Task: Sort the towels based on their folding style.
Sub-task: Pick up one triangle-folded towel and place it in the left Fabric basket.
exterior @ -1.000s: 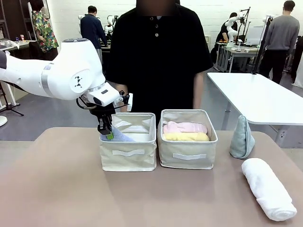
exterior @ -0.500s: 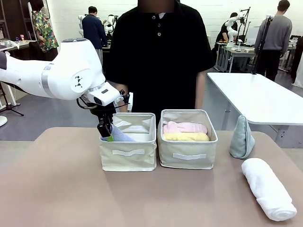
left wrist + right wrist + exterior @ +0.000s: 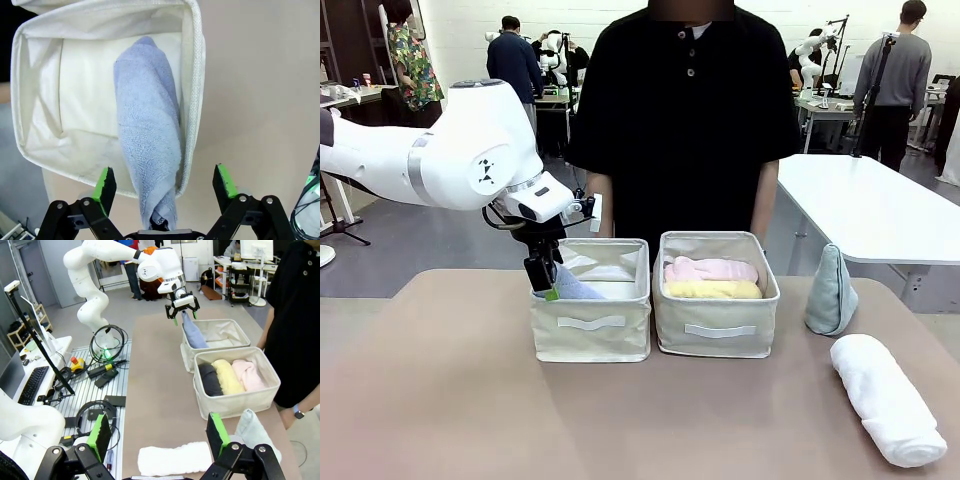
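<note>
My left gripper (image 3: 548, 277) hangs open over the left end of the left cream bin (image 3: 590, 326). A lavender-blue cone towel (image 3: 147, 135) lies loose between its spread fingers (image 3: 105, 183), leaning over the bin's rim (image 3: 198, 75). The right bin (image 3: 715, 331) holds rolled pink (image 3: 710, 268) and yellow (image 3: 713, 289) towels, plus a dark grey one (image 3: 210, 380). On the table to the right stand a pale teal cone (image 3: 830, 292) and a white roll (image 3: 885, 400). My right gripper (image 3: 159, 436) is open, high above the white roll (image 3: 175, 459), holding nothing.
A person in a black shirt (image 3: 685, 120) stands at the far edge behind the bins, arms down. Bare tabletop (image 3: 440, 400) spreads in front of and left of the bins. A second table (image 3: 870, 205) stands at the back right.
My left gripper's jaws spread wide and let go of the lavender-blue towel, which now rests in the left bin. The person shifted slightly to the right.
</note>
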Robot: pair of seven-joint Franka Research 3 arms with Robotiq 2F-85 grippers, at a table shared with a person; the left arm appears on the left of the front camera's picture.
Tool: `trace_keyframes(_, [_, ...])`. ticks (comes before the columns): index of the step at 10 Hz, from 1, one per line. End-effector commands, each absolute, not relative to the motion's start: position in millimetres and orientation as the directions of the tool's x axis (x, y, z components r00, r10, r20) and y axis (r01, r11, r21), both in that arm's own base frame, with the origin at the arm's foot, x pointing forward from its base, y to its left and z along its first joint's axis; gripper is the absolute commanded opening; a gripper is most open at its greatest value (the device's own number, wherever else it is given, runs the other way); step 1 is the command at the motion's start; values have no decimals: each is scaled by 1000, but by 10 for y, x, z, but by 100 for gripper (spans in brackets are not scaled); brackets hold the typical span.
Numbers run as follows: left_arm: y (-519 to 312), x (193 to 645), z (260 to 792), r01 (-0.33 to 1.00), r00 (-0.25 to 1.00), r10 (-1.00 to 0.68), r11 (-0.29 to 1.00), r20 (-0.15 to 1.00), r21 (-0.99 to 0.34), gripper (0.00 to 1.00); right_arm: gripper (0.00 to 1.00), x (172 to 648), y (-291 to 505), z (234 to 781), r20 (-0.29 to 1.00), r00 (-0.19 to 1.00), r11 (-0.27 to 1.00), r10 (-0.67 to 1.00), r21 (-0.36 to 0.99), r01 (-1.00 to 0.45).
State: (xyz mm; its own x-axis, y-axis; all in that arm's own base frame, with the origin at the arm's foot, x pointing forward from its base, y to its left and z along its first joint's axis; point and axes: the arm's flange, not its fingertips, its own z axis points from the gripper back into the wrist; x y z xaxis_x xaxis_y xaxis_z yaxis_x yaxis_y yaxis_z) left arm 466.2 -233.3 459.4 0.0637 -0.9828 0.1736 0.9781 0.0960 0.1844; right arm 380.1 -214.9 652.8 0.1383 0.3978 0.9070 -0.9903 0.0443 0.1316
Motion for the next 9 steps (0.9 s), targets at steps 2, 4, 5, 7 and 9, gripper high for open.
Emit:
trace_keyframes(2, [-2251, 4396, 5202, 973, -19, -962, 45, 274, 228, 100, 100, 3764, -2130, 6501, 897, 152, 52, 415, 144, -988])
trace_keyframes(4, [-1966, 4075, 5814, 961, -93, -938, 4, 335, 278, 100, 100, 3764, -2130, 6501, 897, 152, 52, 415, 144, -988])
trace_keyframes(5, [-1739, 3914, 5999, 960, -104, -932, -3, 346, 280, 100, 100, 3764, -2130, 6501, 897, 152, 52, 415, 144, -988])
trace_keyframes(7, [-1375, 3703, 6088, 969, -65, -932, 26, 358, 244, 100, 100, 3764, -2130, 6501, 897, 152, 52, 415, 144, -988])
trace_keyframes(9, [-1127, 3516, 6122, 967, -23, -930, 72, 367, 244, 100, 100, 3764, -2130, 6501, 897, 152, 52, 415, 144, -988])
